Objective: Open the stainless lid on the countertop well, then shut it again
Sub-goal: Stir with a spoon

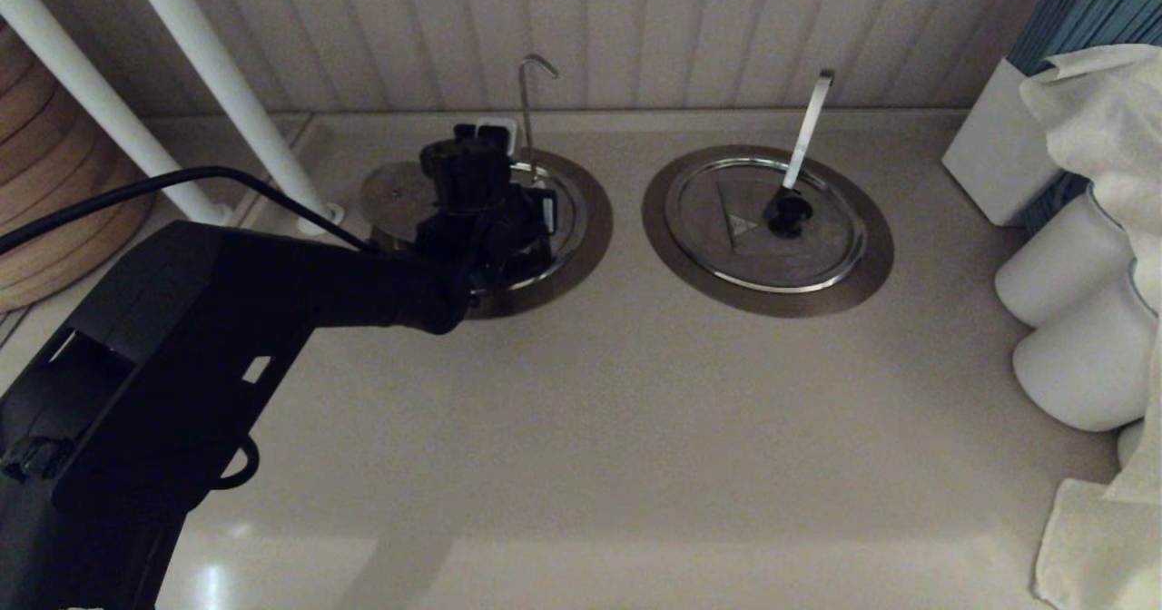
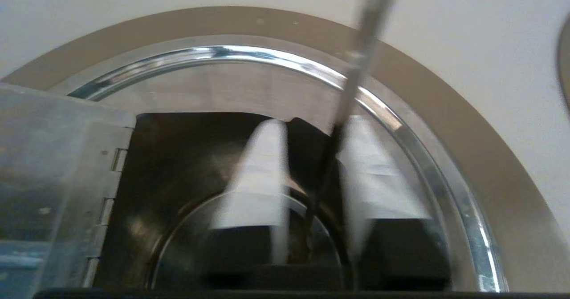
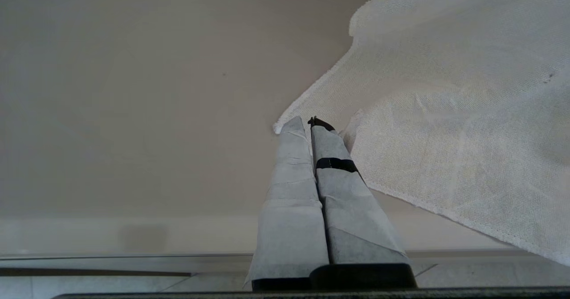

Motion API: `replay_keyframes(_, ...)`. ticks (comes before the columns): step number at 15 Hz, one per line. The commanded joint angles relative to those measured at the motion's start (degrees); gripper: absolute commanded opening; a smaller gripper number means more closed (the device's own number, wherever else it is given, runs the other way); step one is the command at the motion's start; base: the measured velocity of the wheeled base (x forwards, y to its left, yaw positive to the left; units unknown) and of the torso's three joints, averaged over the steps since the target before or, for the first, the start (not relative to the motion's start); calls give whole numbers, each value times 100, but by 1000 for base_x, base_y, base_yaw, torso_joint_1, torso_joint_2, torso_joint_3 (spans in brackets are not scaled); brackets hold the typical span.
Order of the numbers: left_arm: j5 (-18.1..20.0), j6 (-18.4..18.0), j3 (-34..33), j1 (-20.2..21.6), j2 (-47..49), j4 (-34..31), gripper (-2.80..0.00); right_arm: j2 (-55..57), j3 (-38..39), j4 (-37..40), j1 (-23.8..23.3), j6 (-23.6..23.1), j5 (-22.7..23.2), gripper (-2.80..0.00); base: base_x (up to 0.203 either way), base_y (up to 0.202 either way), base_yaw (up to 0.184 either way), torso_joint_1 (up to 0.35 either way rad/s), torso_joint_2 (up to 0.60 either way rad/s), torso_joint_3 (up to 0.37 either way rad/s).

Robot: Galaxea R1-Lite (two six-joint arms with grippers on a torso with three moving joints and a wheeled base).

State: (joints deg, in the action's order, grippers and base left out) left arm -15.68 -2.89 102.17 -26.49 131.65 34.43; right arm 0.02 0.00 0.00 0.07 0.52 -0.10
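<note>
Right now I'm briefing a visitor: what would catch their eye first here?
The left pincer, fingers parted, hangs over the countertop well at the rear left. Its stainless lid is swung open towards the left. To the right sits the twin lid, closed, with a white handle.

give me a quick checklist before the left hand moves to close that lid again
1. stainless lid flipped up, countertop well open: ok
2. left hand over the well, fingers apart, holding nothing: ok
3. slim hook-tipped handle clear of the fingers: cannot tell, it crosses between them in the wrist view
4. lid's black knob in sight for a regrasp: not ok, no view shows it
5. right hand shut, parked by the white cloth: ok
6. twin lid closed: ok
</note>
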Motion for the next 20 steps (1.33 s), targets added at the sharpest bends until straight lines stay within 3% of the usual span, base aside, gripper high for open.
replay_keyframes(1,-6,-1,5,-5,-25,38,0,-2,0,0,1,0,1,-280,0,0,0,0,0,0)
replay_keyframes(5,-23,-10,137,56,37,38,0,-2,0,0,1,0,1,-280,0,0,0,0,0,0)
replay_keyframes(10,18,-27,242,520,-203,-72,0,-2,0,0,1,0,1,-280,0,0,0,0,0,0)
replay_keyframes(13,249,25,75,707,-508,-375,0,-2,0,0,1,0,1,-280,0,0,0,0,0,0)
replay_keyframes(20,255,140,84,422,-269,-340,0,-2,0,0,1,0,1,-280,0,0,0,0,0,0)
